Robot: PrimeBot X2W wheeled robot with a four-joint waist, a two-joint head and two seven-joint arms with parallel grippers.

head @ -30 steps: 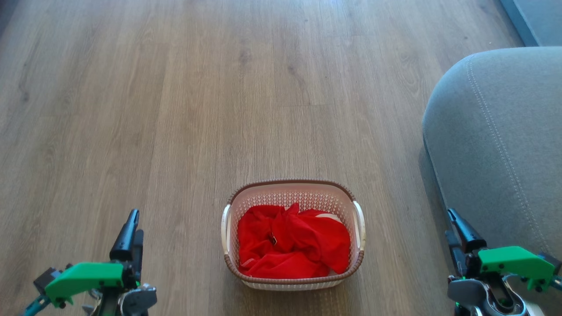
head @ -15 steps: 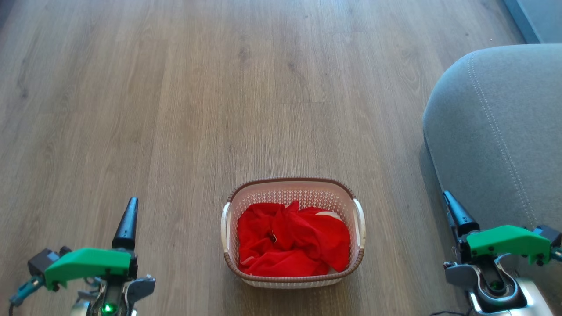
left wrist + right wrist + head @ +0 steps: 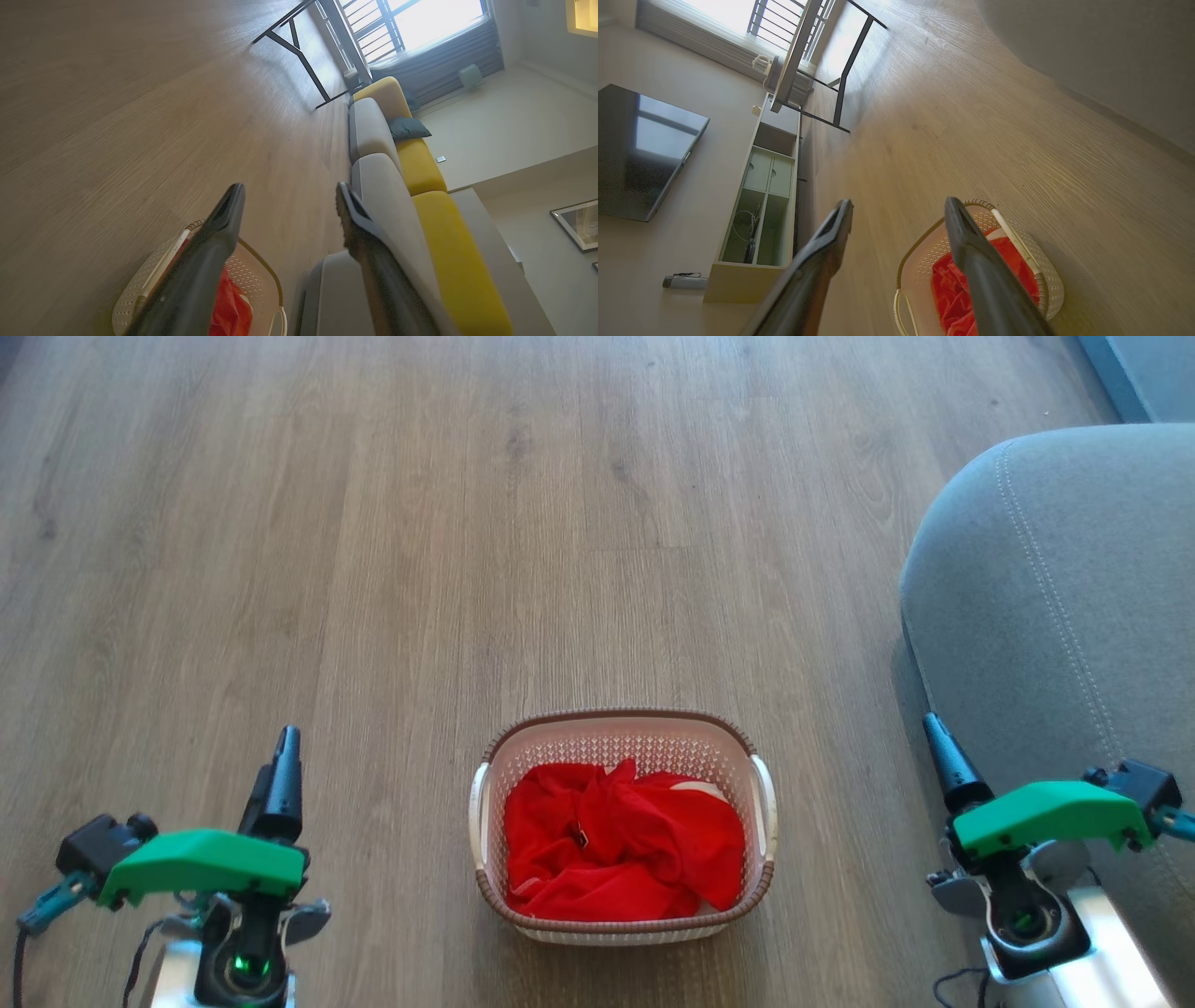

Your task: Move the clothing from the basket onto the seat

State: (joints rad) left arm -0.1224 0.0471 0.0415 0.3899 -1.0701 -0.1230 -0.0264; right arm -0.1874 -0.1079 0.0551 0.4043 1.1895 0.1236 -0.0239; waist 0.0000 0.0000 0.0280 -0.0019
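Red clothing (image 3: 621, 845) is lying bunched in the basket (image 3: 616, 747), covering most of its bottom, with a sliver of white showing at the far right of the heap. The basket is sitting on the floor (image 3: 373, 523), straight ahead of the robot and between its two arms. The seat (image 3: 1055, 597) is standing to the robot's right, near the basket but apart from it, and nothing red is lying on the part of it that is showing. As far as can be judged, the task is not yet begun: every piece seems to be lying in the basket and none on the seat. The left pincer (image 3: 288, 196) is hanging low to the left of the basket, its fingers spread wide and gripping nothing, with bare floor showing between them. The right pincer (image 3: 899, 205) is hanging at the right, close by the seat's edge, likewise wide and empty. Neither is touching the clothing or the basket. By my reckoning all of the work is left: reaching into the basket, gripping the fabric, lifting it clear of the rim and carrying it rightward onto the seat, likely in more than one trip.
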